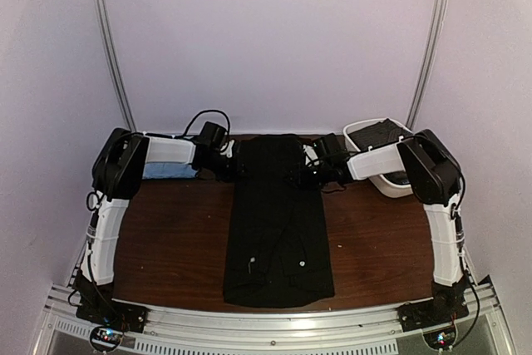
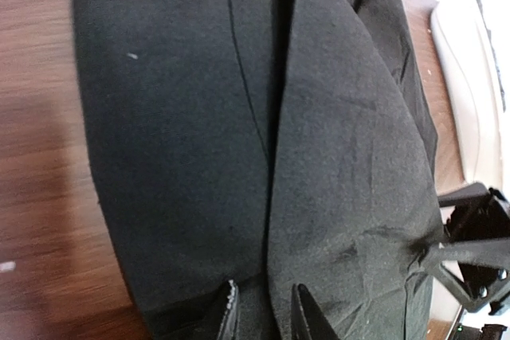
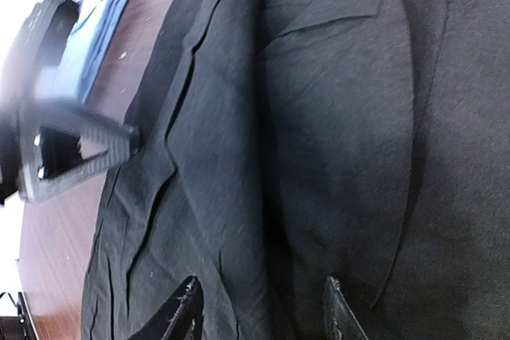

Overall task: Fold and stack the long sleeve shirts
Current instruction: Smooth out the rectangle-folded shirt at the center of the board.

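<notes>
Left tool (image 2: 263, 312) pinching black shirt (image 1: 278, 222) | right tool (image 3: 263, 312) still closing | soft matte cloth

This is a robot test cell in a lab rather than a home. Plain pale walls (image 1: 266, 39) enclose it on three sides, with bare metal rails (image 1: 110, 47) running up the back corners. A slotted aluminium frame (image 1: 266, 322) edges the dark wood worktop (image 1: 179, 239), and two white-and-black arms are bolted to it, cables loose. A white plastic tub (image 1: 391, 184) sits just behind the right hand (image 1: 309, 174).
</notes>
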Tool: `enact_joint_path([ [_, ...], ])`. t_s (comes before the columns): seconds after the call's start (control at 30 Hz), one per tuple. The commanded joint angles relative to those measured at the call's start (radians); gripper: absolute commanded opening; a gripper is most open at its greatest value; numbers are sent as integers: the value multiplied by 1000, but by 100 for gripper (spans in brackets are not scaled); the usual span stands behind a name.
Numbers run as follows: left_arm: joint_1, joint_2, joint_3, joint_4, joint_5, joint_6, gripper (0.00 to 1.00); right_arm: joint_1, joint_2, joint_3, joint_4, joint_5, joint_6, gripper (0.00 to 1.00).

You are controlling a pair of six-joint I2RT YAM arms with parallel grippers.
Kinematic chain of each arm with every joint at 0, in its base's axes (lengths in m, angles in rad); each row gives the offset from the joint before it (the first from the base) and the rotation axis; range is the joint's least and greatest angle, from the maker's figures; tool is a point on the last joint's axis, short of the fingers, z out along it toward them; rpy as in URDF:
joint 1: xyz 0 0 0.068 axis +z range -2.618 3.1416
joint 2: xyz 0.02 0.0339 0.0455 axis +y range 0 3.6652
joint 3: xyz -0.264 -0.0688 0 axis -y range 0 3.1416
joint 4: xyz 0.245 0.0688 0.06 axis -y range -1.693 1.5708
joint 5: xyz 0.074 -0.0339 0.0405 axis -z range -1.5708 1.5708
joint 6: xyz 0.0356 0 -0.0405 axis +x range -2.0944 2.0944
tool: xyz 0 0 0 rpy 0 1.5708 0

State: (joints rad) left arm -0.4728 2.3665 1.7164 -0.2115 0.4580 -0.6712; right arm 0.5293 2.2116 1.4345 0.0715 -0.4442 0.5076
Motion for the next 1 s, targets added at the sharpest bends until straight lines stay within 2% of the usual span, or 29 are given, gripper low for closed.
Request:
enact_joint_path([
  [0.0, 51, -13, -51, -82, -51, 58, 25, 22, 26, 34, -24, 42, 25, 52],
  [0.27, 87, -13, -20, -100, -64, 94, 25, 16, -81, 130, -191, 173, -57, 53],
  [0.43, 94, 17, 24, -108, -56, 113, 25, 36, -108, 139, -141, 102, -27, 50],
  [0.7, 95, 55, 109, -123, -37, 134, 25, 79, 55, 251, 37, -35, 64, 38],
  [0.97, 95, 63, 128, -126, -30, 151, 25, 67, 252, 463, 47, 0, 132, 33],
])
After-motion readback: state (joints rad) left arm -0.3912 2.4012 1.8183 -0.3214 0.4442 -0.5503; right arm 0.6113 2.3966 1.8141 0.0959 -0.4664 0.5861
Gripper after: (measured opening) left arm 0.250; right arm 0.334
